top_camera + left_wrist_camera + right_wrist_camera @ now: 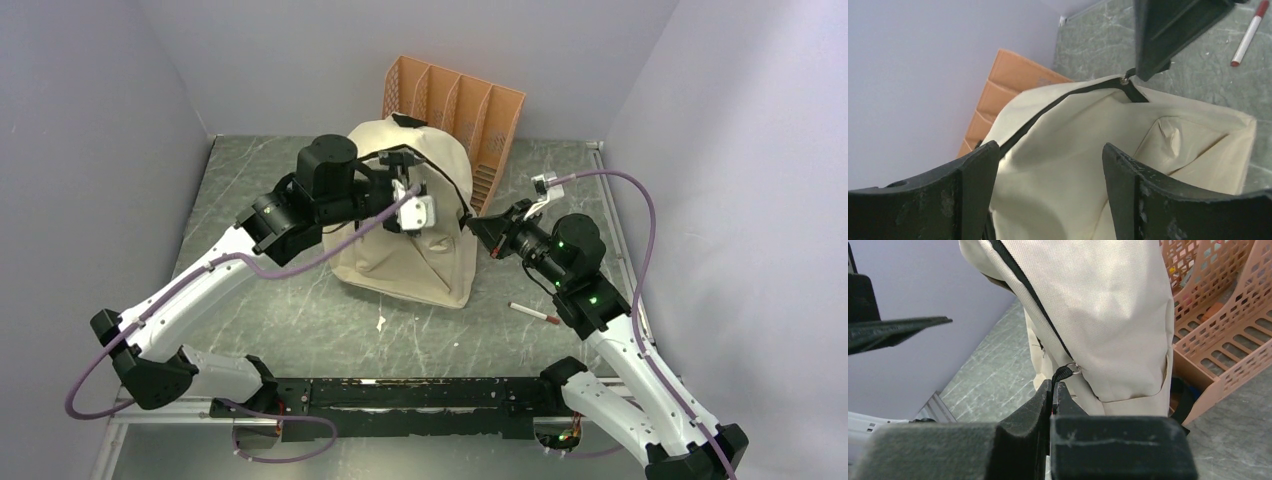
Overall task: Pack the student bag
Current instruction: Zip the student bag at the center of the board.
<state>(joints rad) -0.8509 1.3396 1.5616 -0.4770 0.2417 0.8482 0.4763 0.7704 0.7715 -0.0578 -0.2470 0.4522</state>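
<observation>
Left jaws gape above the student bag; my right jaws pinch its zipper pull. Orange organizer stands just beyond, far right; pen lies on the bench.

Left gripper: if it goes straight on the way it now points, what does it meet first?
Probably the student bag: its cream fabric fills the view ahead between the open fingers of the left gripper. Depth is unclear.

A bag stands mid-way across a table, with an organizer just behind it to the right. A pen lies on the table right of the bag. The left gripper is over the bag's top; the right gripper is at its right side, on the zipper pull.
</observation>
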